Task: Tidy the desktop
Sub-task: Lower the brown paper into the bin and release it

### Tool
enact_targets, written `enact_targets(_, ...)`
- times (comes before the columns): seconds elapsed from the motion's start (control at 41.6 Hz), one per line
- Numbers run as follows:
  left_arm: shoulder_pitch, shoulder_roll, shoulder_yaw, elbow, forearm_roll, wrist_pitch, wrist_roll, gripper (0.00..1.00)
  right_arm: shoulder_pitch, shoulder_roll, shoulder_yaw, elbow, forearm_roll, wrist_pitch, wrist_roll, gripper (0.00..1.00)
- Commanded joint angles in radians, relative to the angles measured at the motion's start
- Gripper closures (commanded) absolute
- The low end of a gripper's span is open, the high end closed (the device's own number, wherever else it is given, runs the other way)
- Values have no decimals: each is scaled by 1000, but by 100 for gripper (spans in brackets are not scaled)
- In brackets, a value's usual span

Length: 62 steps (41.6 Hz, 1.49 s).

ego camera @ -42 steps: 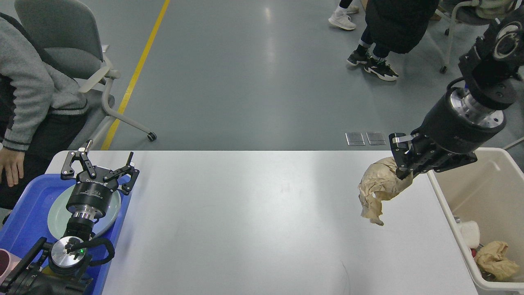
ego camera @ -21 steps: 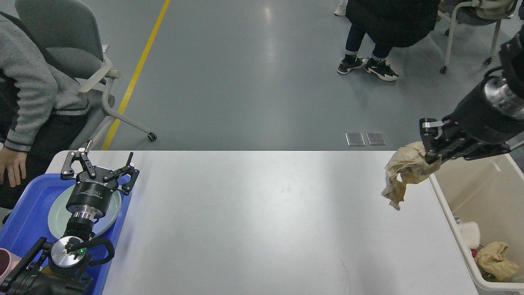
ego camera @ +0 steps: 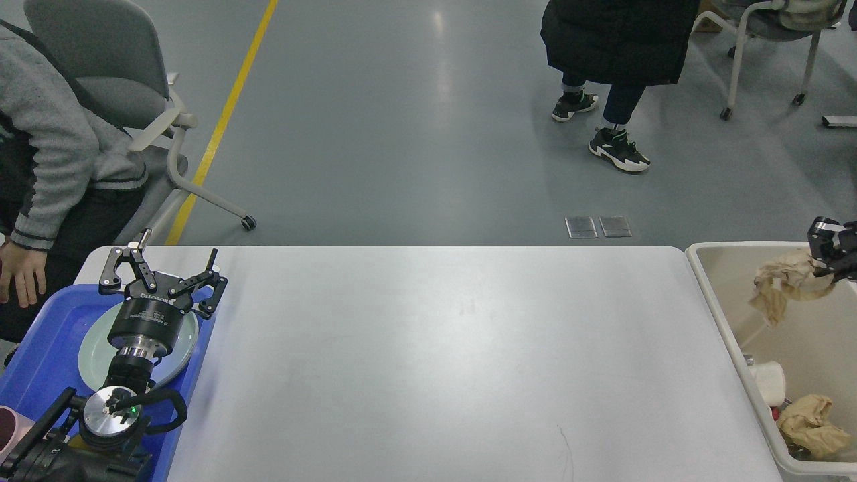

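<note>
The white desktop (ego camera: 428, 361) fills the middle of the head view and is bare. My right gripper (ego camera: 825, 260) is at the far right edge, shut on a crumpled brown paper wad (ego camera: 780, 284) that hangs over the cream bin (ego camera: 720, 321). My left gripper (ego camera: 164, 271) is open and empty, held over a pale green plate (ego camera: 94, 351) in the blue tray (ego camera: 47, 348) at the left end of the desktop.
The bin holds another brown paper wad (ego camera: 810, 425) and a white cup (ego camera: 768, 381). A seated person (ego camera: 40, 167) is at the left by a grey chair (ego camera: 120, 80). Another person (ego camera: 612, 60) stands beyond the table.
My right gripper has carried the paper wad to the right, from over the desktop's right end to over the bin. My left arm has not moved.
</note>
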Motion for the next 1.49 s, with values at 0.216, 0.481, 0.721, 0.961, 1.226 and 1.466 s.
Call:
enact_targets(0.216,-1,0,0,0,0,0,-1,4,-693,104,431,-660,-1,-53,0,100)
enact_targets(0.481,1,0,0,0,0,0,-1,4,-889,223,451,-726,0,-363,-14,100)
enact_targets(0.721,-1,0,0,0,0,0,-1,4,-992,281,451,-727,-1,-490,-15,100)
enact_targets(0.961,1,0,0,0,0,0,0,4,-1010,293,439,-729,-1,-510,-15,100)
enact_targets(1.226,-1,0,0,0,0,0,-1,4,-1033,333,452,-717,-1,-680,-11,0)
enact_targets(1.466,-1,0,0,0,0,0,-1,4,-1018,322,457,-681,-1,-680,-3,0)
